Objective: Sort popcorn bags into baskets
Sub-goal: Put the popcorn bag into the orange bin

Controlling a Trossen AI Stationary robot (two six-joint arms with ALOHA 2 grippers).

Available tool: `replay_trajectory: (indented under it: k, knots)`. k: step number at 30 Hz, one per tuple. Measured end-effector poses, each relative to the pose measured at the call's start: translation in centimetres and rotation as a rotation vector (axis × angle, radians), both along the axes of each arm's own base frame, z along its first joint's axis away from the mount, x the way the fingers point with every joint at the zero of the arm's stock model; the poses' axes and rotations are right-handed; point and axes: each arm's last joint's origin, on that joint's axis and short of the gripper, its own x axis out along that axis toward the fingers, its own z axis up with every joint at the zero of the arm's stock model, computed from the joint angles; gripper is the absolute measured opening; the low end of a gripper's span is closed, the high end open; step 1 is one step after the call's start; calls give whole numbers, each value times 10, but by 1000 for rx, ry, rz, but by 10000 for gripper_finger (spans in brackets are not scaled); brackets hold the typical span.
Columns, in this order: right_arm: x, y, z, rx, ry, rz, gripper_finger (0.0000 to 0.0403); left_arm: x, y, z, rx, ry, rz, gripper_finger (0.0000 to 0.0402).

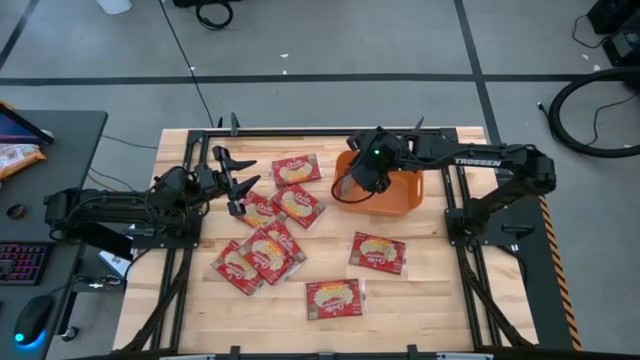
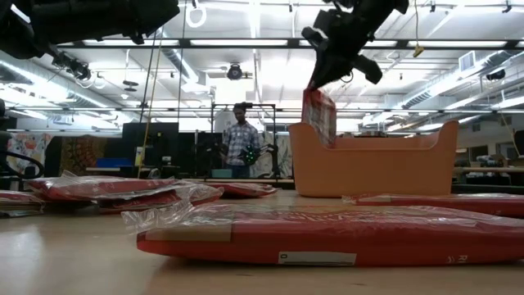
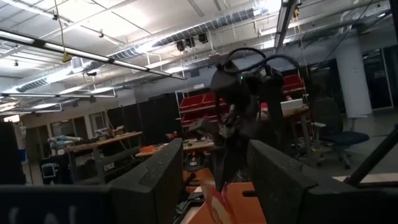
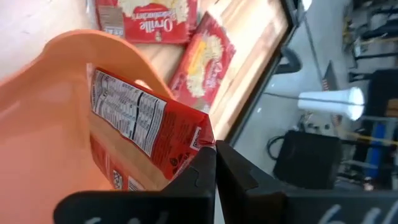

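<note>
Fingers of the right gripper (image 4: 214, 163) pinch tight on a flat, shiny red popcorn bag (image 4: 134, 134), dangling over the smooth orange basket (image 1: 395, 195). The left gripper (image 1: 236, 172) waits open above other crinkly bags (image 1: 262, 250).

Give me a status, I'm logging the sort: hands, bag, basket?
Right hand shut on popcorn bag, hanging over orange basket rim. Left hand open, waiting above loose bags. Nothing blocking the drop.
</note>
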Motion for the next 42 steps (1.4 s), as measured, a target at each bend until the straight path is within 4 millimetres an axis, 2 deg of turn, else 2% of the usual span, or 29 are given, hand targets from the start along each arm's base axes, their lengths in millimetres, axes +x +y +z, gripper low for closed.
replay_trajectory:
  k: [8,18,23,35,39,42]
  knots:
    - [-5,7,-7,19,92,-45,9,0,0,-1,1,9,1,183]
    - [-7,18,-8,-127,179,-43,10,0,0,-1,0,12,1,183]
    - [-8,21,-9,-102,186,-46,10,0,0,-1,0,12,1,183]
    - [8,21,5,-369,108,130,11,0,0,-1,-12,9,-4,183]
    - [9,23,6,-386,111,220,11,0,0,-1,-13,8,-5,183]
    - [11,25,4,-334,87,284,11,0,0,-1,-12,4,-5,183]
